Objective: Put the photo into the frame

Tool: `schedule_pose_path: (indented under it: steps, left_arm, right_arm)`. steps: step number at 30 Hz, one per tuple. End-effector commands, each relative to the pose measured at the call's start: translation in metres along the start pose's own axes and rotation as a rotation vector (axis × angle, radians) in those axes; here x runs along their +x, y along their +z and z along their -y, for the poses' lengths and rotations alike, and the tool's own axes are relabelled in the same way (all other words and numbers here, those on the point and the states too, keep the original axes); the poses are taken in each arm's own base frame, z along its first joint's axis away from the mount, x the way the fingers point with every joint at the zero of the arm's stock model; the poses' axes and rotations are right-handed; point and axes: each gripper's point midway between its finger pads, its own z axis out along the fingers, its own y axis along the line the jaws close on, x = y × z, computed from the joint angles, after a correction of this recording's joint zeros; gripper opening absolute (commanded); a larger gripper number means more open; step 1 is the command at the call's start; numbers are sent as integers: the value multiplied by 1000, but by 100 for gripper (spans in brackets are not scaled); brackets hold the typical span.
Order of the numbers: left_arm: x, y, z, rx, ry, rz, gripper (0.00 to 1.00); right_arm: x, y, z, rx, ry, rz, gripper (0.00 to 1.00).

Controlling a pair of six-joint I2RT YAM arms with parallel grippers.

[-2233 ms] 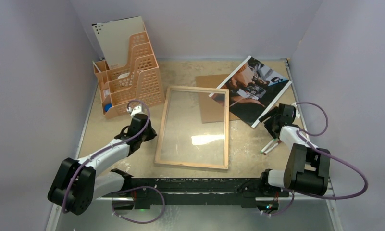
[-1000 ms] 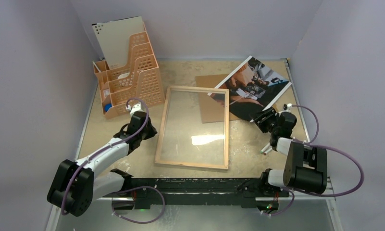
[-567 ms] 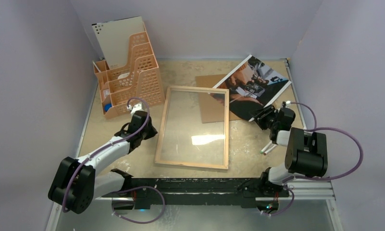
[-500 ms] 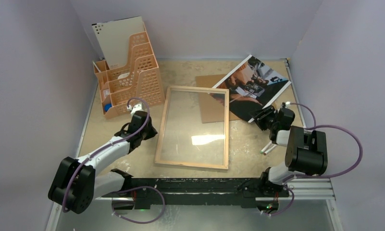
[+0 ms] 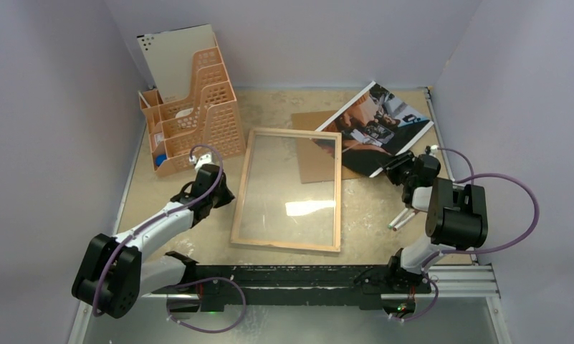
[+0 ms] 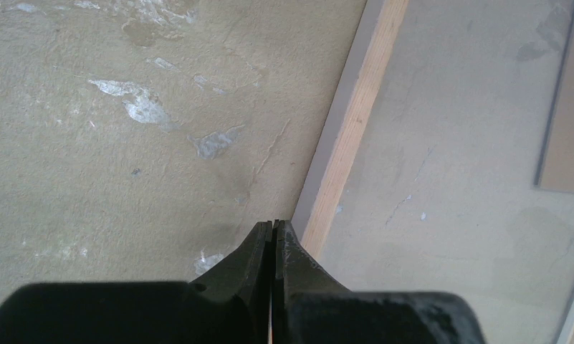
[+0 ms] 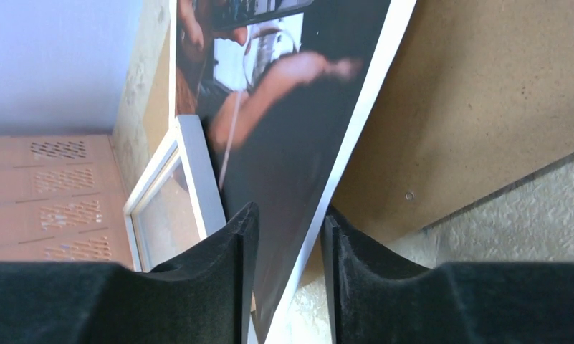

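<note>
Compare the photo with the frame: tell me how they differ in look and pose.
The photo is an opaque dark print with a white border; the frame is a clear pane in a light wood rim. The photo lies diagonally at the far right, partly on a brown board; the frame lies in the middle, nearly straight. Both are flat rectangles.

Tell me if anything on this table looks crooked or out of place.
The photo lies diagonally at the far right, partly over the brown backing sheet, which the frame also overlaps. The frame itself sits slightly skewed. Two white pen-like sticks lie loose near the right edge.
</note>
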Motion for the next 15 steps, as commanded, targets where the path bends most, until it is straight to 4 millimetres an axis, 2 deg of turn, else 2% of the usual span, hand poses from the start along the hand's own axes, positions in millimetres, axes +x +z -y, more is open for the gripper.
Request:
schedule_pose_path:
  steps: [1, 6, 9, 15]
  left_arm:
    - [-20, -5, 12, 25, -1, 47, 0]
    - [-24, -7, 16, 36, -3, 52, 0]
    - [-26, -9, 19, 49, -5, 58, 0]
    - [-36, -16, 26, 66, -13, 83, 0]
  right_arm:
    - [-29, 7, -15, -30, -45, 88, 35]
    - [-42, 2, -15, 21, -86, 131, 10]
    - [-59, -8, -22, 49, -140, 195, 0]
    - [-100, -40, -42, 132, -270, 334, 0]
